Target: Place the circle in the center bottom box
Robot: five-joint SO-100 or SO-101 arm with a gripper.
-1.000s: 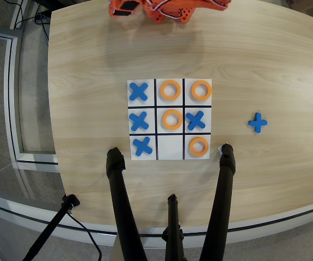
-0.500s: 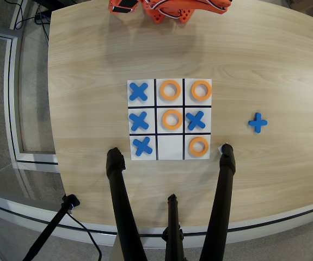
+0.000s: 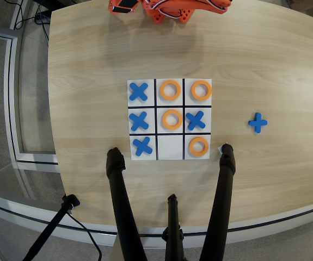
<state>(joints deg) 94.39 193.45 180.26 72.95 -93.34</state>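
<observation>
since a second ago the orange arm (image 3: 170, 10) at the top edge has shifted a little to the right and up; over the last half second nothing has moved. the pieces on the board lie as they did.

overhead view: only the arm's orange body shows, folded at the far edge of the table (image 3: 91, 65), well apart from the board (image 3: 170, 119). the gripper's fingers cannot be made out, so i cannot tell if they are apart or together; it holds nothing that shows and touches no piece.

the circle (image 3: 170, 89) lies flat in the middle cell of the row nearest the arm, which is the centre bottom box (image 3: 170, 99). other rings sit in the cell to its right (image 3: 201, 89), the board's centre (image 3: 172, 119) and the lower right cell (image 3: 198, 146). blue x pieces fill the left column (image 3: 139, 120) and the right middle cell (image 3: 195, 120). the middle cell of the row nearest the tripod legs (image 3: 221, 206) is bare (image 3: 170, 147). a blue plus (image 3: 258, 123) lies on the table right of the board.
</observation>
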